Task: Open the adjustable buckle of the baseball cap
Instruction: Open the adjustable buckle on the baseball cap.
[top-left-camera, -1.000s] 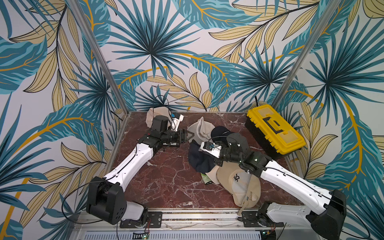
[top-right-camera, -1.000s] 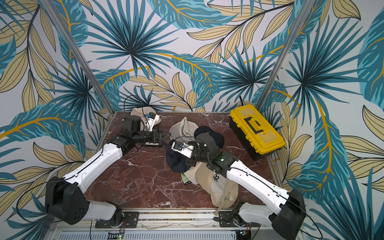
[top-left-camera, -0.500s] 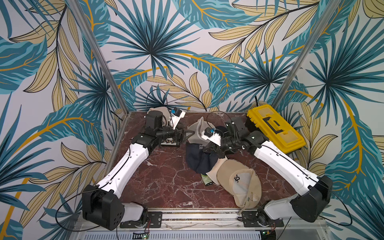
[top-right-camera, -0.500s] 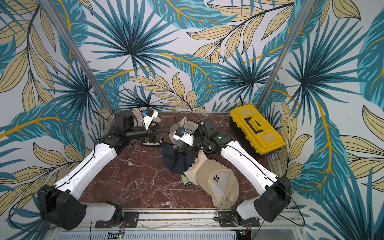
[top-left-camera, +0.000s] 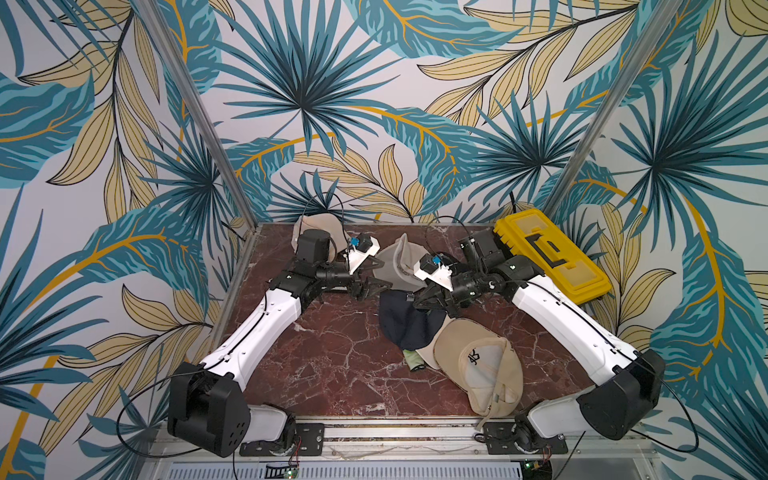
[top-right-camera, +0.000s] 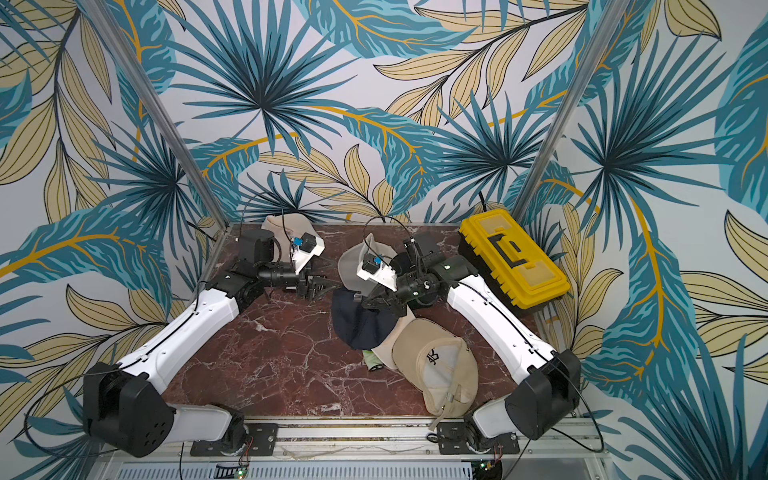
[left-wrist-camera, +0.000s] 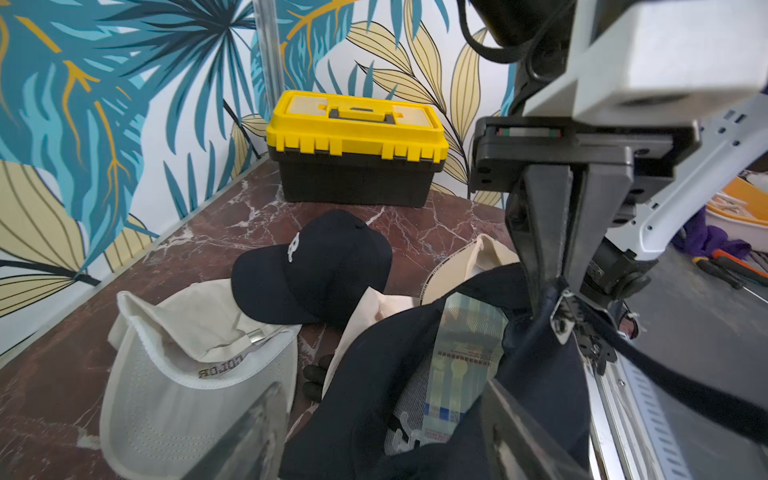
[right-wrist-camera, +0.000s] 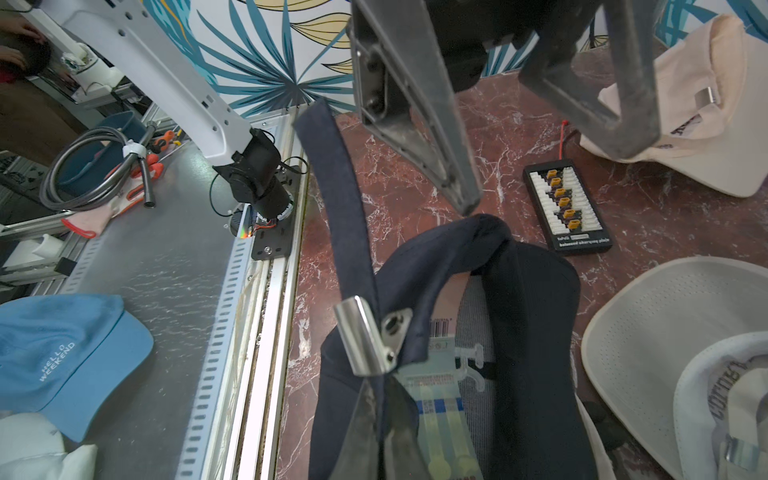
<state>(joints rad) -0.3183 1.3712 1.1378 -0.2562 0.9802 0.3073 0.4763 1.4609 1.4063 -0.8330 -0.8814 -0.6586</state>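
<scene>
The navy baseball cap (top-left-camera: 409, 328) (top-right-camera: 361, 324) hangs underside up over the table, a paper tag showing inside it. My right gripper (top-left-camera: 417, 301) (top-right-camera: 368, 303) (right-wrist-camera: 380, 395) is shut on its back strap right beside the silver buckle (right-wrist-camera: 365, 336) (left-wrist-camera: 563, 316). The strap's free end (right-wrist-camera: 328, 166) sticks out past the buckle. My left gripper (top-left-camera: 384, 286) (top-right-camera: 334, 284) (left-wrist-camera: 382, 386) is open. It faces the cap from the left, with its fingers apart just beside it and holding nothing.
A yellow toolbox (top-left-camera: 548, 253) stands back right. A beige cap (top-left-camera: 486, 365) lies front right, a pale cap (top-left-camera: 399, 262) behind the grippers, another beige cap (top-left-camera: 316, 226) back left. A second navy cap (left-wrist-camera: 324, 266) and a black connector board (right-wrist-camera: 567, 208) lie nearby.
My right gripper has turned and risen slightly, still holding the navy cap by its strap. My left gripper has stayed near the cap, its jaws somewhat wider.
</scene>
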